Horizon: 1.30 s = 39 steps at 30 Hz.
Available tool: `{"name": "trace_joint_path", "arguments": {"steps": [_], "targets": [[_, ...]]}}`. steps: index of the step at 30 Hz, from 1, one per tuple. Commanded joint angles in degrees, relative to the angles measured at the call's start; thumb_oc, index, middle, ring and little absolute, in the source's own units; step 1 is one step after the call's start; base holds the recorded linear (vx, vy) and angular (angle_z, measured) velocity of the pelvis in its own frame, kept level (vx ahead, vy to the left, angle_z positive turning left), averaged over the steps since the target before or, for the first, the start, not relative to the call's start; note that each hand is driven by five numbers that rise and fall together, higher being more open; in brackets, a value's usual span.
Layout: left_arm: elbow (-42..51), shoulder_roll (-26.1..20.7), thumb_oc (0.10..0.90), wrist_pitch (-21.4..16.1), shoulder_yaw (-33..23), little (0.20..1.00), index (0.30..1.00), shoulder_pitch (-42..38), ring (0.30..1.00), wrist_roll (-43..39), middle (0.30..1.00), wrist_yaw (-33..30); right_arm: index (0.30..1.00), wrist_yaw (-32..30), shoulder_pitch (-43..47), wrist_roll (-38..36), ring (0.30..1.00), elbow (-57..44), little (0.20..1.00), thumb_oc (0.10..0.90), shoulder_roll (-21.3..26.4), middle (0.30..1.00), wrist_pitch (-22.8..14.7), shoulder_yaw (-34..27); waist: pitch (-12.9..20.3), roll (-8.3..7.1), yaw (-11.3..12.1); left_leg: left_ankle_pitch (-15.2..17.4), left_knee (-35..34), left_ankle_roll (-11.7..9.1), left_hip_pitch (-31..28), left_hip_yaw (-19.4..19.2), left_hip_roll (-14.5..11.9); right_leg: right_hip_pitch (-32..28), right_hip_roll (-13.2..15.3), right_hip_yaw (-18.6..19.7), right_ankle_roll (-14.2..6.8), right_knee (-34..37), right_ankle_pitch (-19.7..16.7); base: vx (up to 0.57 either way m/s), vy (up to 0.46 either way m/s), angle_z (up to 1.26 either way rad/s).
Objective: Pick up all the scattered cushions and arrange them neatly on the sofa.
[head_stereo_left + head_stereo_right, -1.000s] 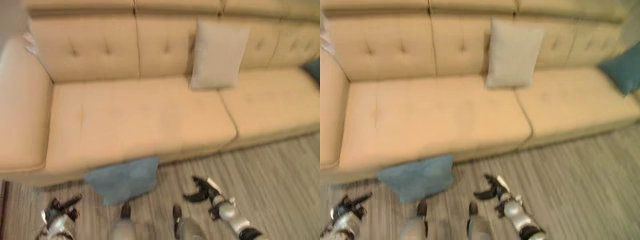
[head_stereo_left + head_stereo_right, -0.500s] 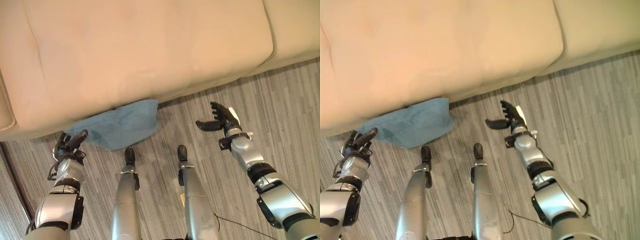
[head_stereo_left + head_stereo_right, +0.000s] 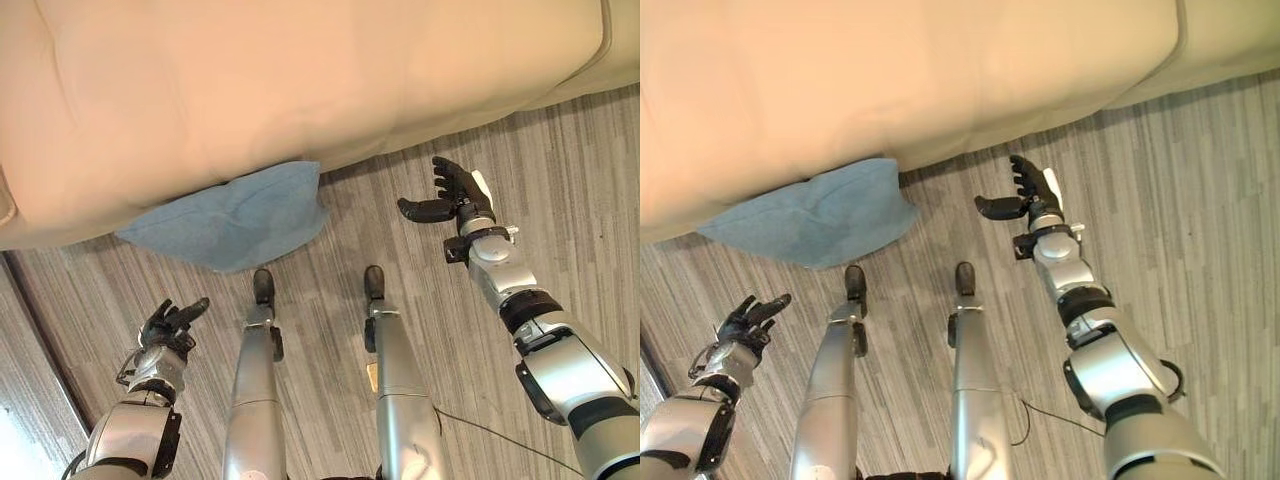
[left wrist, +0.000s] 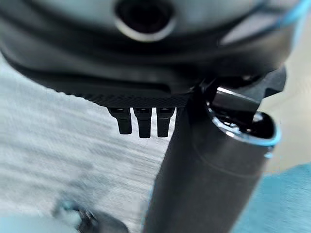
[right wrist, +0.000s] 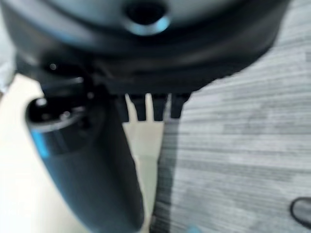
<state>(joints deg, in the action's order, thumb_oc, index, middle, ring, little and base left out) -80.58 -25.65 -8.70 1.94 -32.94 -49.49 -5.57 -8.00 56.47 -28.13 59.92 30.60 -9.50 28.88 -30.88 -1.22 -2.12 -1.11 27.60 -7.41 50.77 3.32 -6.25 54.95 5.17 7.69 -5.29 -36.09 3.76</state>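
While the blue cushion (image 3: pixel 232 222) is lying on the striped wood-look floor (image 3: pixel 560 180), its far edge leaning against the front of the beige sofa (image 3: pixel 280 80), we are finding neither hand in contact with it. The left hand (image 3: pixel 170 325) is hovering over the floor near the cushion's left corner but apart from it — fingers spread and relaxed, holding nothing. The right hand (image 3: pixel 448 194) is hanging to the right of the cushion, well apart from it, fingers straight and thumb out to the side, empty — just short of the sofa's front edge. We are seeing no cushion on the visible seat.
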Motion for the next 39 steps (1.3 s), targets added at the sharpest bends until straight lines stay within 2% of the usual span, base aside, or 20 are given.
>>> {"name": "trace_joint_path", "arguments": {"steps": [1,3,4,5,7,10,16,21,23,28,32,33,35,39], "targets": [[-2.42,-3.78,0.800,-2.26,-0.39,0.900,0.900,1.82,0.900,1.12,0.900,-1.94,0.900,-2.42,1.65,-1.78,0.900,-4.17,0.900,0.800,2.62,0.900,-5.17,-1.06,1.11,0.49,-0.06,6.95,5.95,-0.58,2.70,2.93,-2.02,1.86,2.56,2.46,-3.37,3.97,-0.69,0.00,-0.056,0.00],[-1.48,-3.92,0.800,-2.79,-0.36,0.900,0.900,1.18,0.900,0.86,0.900,-2.39,0.900,-2.71,1.42,-1.46,0.900,-5.23,0.900,0.800,2.63,0.900,-5.41,-0.94,1.28,0.50,-0.09,6.83,5.96,-0.55,3.53,3.25,-1.98,2.56,2.49,2.23,-3.35,3.82,-0.67,0.01,-0.057,0.03],[2.96,-4.49,0.800,-4.88,-0.42,0.900,0.900,-0.46,0.900,-0.78,0.900,-3.36,0.900,-3.50,0.38,-0.80,0.900,-7.55,0.900,0.800,2.89,0.900,-6.31,-1.12,1.33,0.56,-0.23,6.54,6.13,-0.60,5.04,3.73,-1.90,3.81,2.29,2.00,-3.38,3.38,-0.74,0.01,-0.048,0.05],[2.96,-4.49,0.800,-4.88,-0.42,0.900,0.900,-0.45,0.900,-0.78,0.900,-3.37,0.900,-3.50,0.38,-0.80,0.900,-7.55,0.900,0.800,2.89,0.900,-6.30,-1.12,1.35,0.57,-0.23,6.54,6.14,-0.60,5.07,3.73,-1.90,3.83,2.30,2.00,-3.38,3.37,-0.74,0.01,-0.106,0.07],[7.99,-6.81,0.800,-6.97,-0.48,0.900,0.900,-3.70,0.900,-2.78,0.900,-3.50,0.900,-4.44,-1.78,-1.11,0.900,-9.36,0.900,0.800,3.04,0.900,-7.70,-2.89,1.39,0.57,-0.50,6.17,5.66,-0.65,6.12,4.16,-1.72,4.75,2.15,1.75,-3.36,3.24,-0.65,0.01,-0.087,0.07],[9.67,-8.31,0.800,-7.98,-0.78,0.900,0.900,-6.27,0.900,-4.42,0.900,-3.68,0.900,-5.28,-2.54,-1.13,0.900,-10.80,0.900,0.800,2.63,0.900,-8.65,-4.14,1.39,0.47,-0.75,6.14,5.54,-0.68,7.44,4.33,-1.90,6.14,1.90,1.71,-3.43,2.94,-0.55,0.01,-0.029,0.14],[13.59,-6.15,0.800,-10.55,-2.60,0.900,0.900,-10.45,0.900,-11.60,0.900,-4.93,0.900,-6.69,-4.84,-1.79,0.900,-11.85,0.900,0.800,0.05,0.900,-9.53,-6.61,2.09,-0.39,-1.52,6.15,4.92,-0.81,9.33,4.91,-2.10,8.07,1.60,1.30,-3.45,2.93,-0.32,0.02,-0.036,0.00],[13.30,-5.92,0.800,-10.46,-1.49,0.900,0.900,-12.46,0.900,-10.48,0.900,-6.48,0.900,-6.87,-5.70,-2.06,0.900,-11.55,0.900,0.800,-1.29,0.900,-9.27,-6.81,2.27,-0.83,-2.00,6.10,4.36,-0.81,10.13,5.01,-2.40,8.97,1.33,1.27,-3.45,3.20,-0.32,0.01,-0.006,0.00],[16.00,-4.68,0.800,-10.34,0.32,0.900,0.900,-12.05,0.900,-8.05,0.900,-7.57,0.900,-7.16,-6.43,-2.45,0.900,-11.81,0.900,0.800,-1.32,0.900,-9.44,-7.47,2.18,-0.58,-1.94,5.81,4.03,-0.83,10.41,5.00,-2.40,9.36,1.40,1.09,-3.43,3.27,-0.42,0.01,-0.020,0.00],[16.68,-4.48,0.800,-10.25,0.73,0.900,0.900,-11.44,0.900,-6.45,0.900,-9.04,0.900,-7.65,-6.82,-2.10,0.900,-13.40,0.900,0.800,-1.28,0.900,-9.64,-7.92,2.00,-0.86,-2.01,5.62,2.92,-0.94,10.47,4.84,-2.63,9.75,1.13,1.00,-3.44,4.10,-0.56,0.01,-0.017,0.01],[21.08,-7.22,0.800,-10.69,2.34,0.900,0.900,-15.47,0.900,-3.88,0.900,-11.14,0.900,-8.42,-5.64,-1.28,0.900,-17.43,0.900,0.800,-0.03,0.900,-9.99,-8.10,1.21,-1.70,-2.34,4.63,0.56,-1.31,11.22,4.92,-3.27,11.13,0.64,0.59,-3.93,5.87,-1.44,0.02,-0.053,-0.03],[21.01,-7.26,0.684,-10.68,2.39,0.726,0.726,-15.59,0.726,-3.90,0.726,-11.12,0.900,-8.43,-5.60,-1.27,0.900,-17.44,0.900,0.800,-0.03,0.900,-9.97,-8.15,1.21,-1.74,-2.30,4.60,0.53,-1.32,11.27,4.89,-3.28,11.21,0.63,0.61,-3.93,5.86,-1.46,0.02,-0.055,-0.13],[22.34,-8.15,0.400,-9.88,4.34,0.300,0.300,-19.41,0.300,-3.48,0.300,-11.07,0.900,-8.80,-4.53,-0.85,0.900,-18.99,0.900,0.800,0.84,0.900,-9.61,-7.80,1.11,-2.06,-2.80,3.71,-1.25,-1.52,11.86,4.82,-3.72,12.18,0.40,0.49,-4.20,6.68,-1.87,0.02,-0.056,-0.08],[23.96,-8.40,0.400,-9.64,7.43,0.300,0.300,-24.23,0.300,-2.92,0.300,-10.70,0.900,-9.26,-3.03,-0.68,0.900,-19.53,0.900,0.800,1.12,0.900,-9.36,-7.28,1.09,-2.03,-3.27,2.35,-4.14,-1.82,11.95,4.88,-3.82,12.64,0.27,0.12,-4.38,7.94,-2.28,0.00,-0.025,0.01]]}}
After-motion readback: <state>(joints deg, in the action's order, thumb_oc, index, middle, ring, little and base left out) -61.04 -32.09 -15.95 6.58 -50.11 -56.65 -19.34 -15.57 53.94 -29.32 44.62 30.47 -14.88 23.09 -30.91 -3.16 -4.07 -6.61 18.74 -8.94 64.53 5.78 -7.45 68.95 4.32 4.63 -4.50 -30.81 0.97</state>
